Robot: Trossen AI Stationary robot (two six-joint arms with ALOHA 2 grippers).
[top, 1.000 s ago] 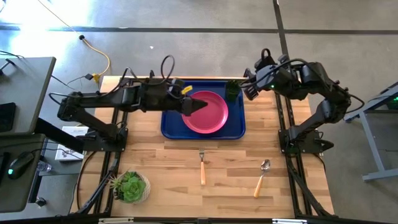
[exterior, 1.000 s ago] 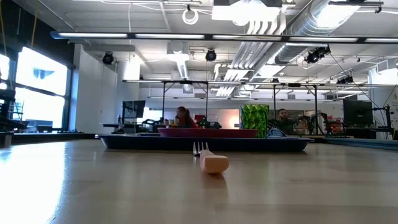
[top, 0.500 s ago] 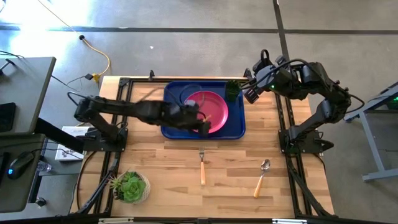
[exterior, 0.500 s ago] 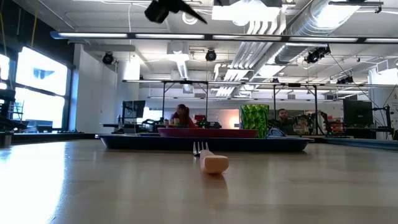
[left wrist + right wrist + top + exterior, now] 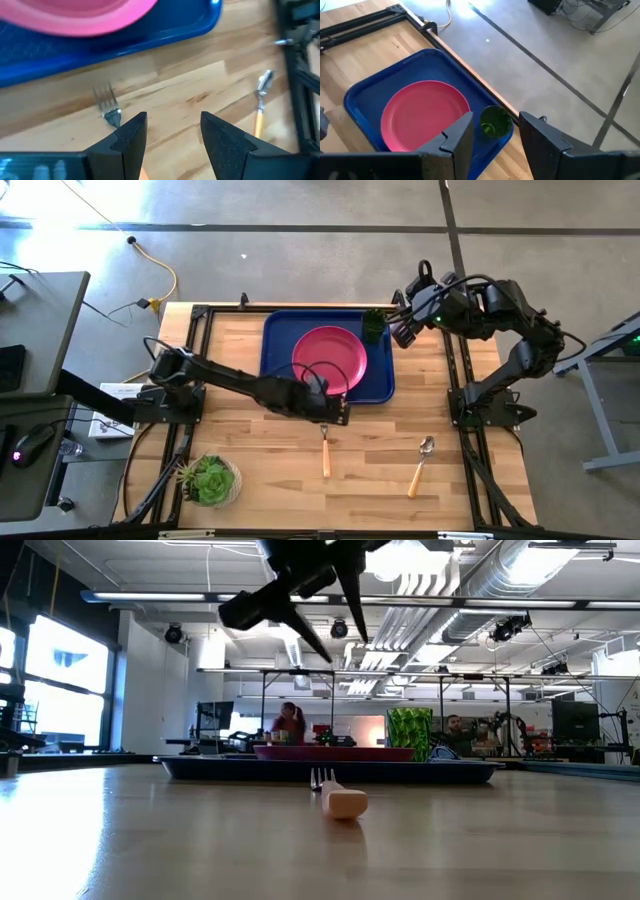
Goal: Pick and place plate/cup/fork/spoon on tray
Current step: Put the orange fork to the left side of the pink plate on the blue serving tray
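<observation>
Fork [image 5: 325,450] lay bare on the surface just beside the tray [image 5: 273,380] as I hung my left end effector [image 5: 340,416], fingers apart, above its tines, judging a squarer, lower line onto the handle wise, the right end effector [image 5: 399,326] waiting open near the cup [image 5: 374,325].

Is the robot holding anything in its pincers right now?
No. The left pincer is open above the fork, and the right pincer is open above the cup.

Occlusions and cut-offs, current frames

Left wrist view: plate [image 5: 75,15] and tray [image 5: 150,35] cropped by frame edge; fork [image 5: 107,105] handle hidden behind left tool [image 5: 170,135]. Low view: fork tines [image 5: 321,778] visible beyond its handle end; spoon out of frame.
</observation>
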